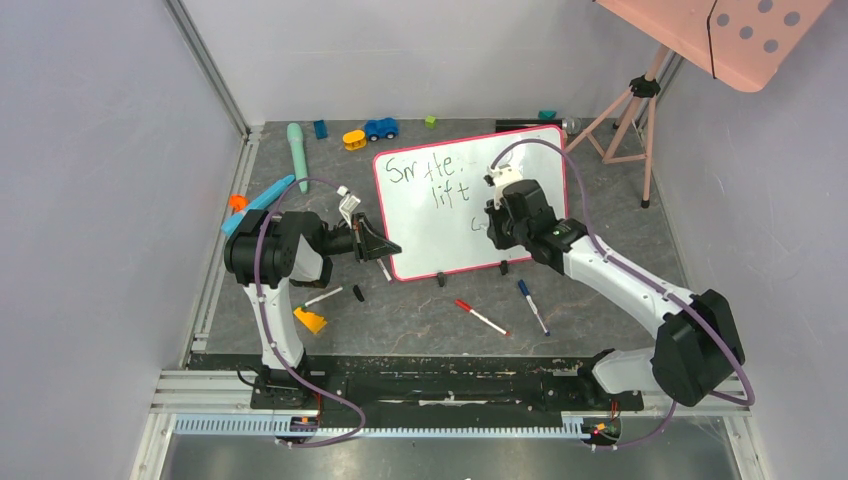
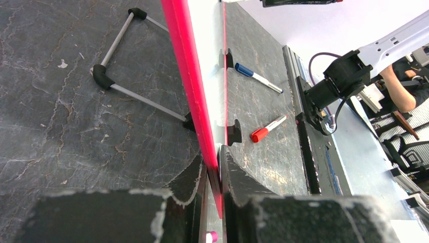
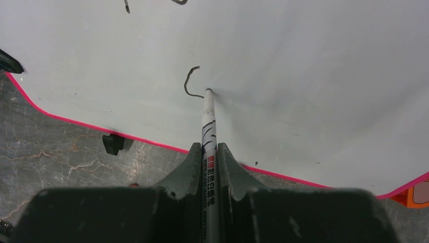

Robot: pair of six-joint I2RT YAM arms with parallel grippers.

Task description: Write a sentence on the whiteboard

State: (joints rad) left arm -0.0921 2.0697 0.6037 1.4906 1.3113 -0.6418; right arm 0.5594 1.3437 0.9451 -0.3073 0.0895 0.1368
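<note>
Saw dark grey desk (image 1: 420, 320), matte, stone-look, pale crack veins all over. Found the whiteboard (image 1: 440, 235) about mid-desk, closer to the far edge than the near one, propped upright and leaning back. Large glossy white rectangle, thin pink-red frame, rounded corners. Noted salmon-pink panel (image 1: 735, 30) with grey dots past the far right corner, on a pink tripod (image 1: 628, 112).

Logged left gripper (image 1: 385, 250), blocky black fingers with scuffed pale edges. Jaws were pinched together on the board's frame near its lower left corner, red edge running between them. Logged right gripper (image 3: 209, 149) over the board's lower right area, same black wedge fingers. Jaws were clamped on a slim marker (image 3: 208, 114), white barrel with black print, tip touching the glossy face.

Read the sentence (image 1: 420, 167) as thin black handwriting: "Sm tte." on top, "lift" below it, then one small hooked stroke ending at the marker tip.

Spotted grey rod stand (image 2: 121, 40) with black elbow joints behind the board. Also two small black feet (image 1: 441, 280) under its bottom edge.

Counted loose bits between board and near edge: red-capped marker (image 1: 481, 317) and blue-capped marker (image 1: 533, 306), both white-barrelled, lying flat and well apart from the board. Near the far edge: teal rounded stick (image 1: 297, 155), blue toy car (image 1: 381, 128).
</note>
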